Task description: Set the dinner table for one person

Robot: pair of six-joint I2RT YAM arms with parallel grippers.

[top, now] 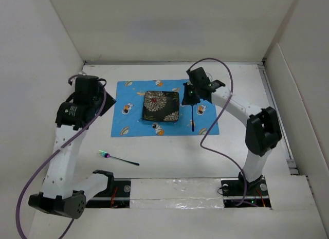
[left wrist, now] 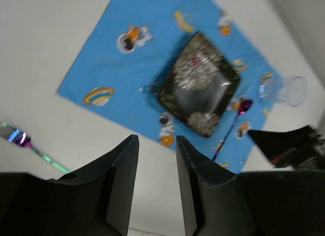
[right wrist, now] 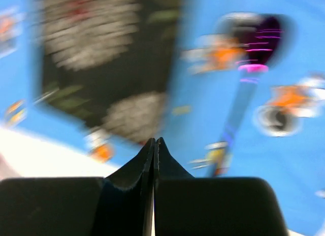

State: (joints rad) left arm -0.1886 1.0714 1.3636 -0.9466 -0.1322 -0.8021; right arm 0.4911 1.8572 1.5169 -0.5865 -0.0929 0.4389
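The dinner table [top: 169, 157] is a white surface. A blue cartoon-printed cloth [top: 128, 103] lies on it with a black floral square plate [top: 161, 106] in its middle. An iridescent spoon [top: 193, 118] lies on the cloth right of the plate. An iridescent fork [top: 118, 158] lies on the bare table in front of the cloth's left corner. My left gripper [left wrist: 155, 139] is open and empty, above the table near the cloth's left edge. My right gripper [right wrist: 154, 140] is shut and empty, above the cloth between the plate [right wrist: 101, 58] and the spoon [right wrist: 244, 94]; that view is blurred.
A clear glass [left wrist: 284, 90] stands at the cloth's far right corner, behind the right gripper; it is hidden in the top view. White panels wall the table on the left, back and right. The arm bases sit at the near edge.
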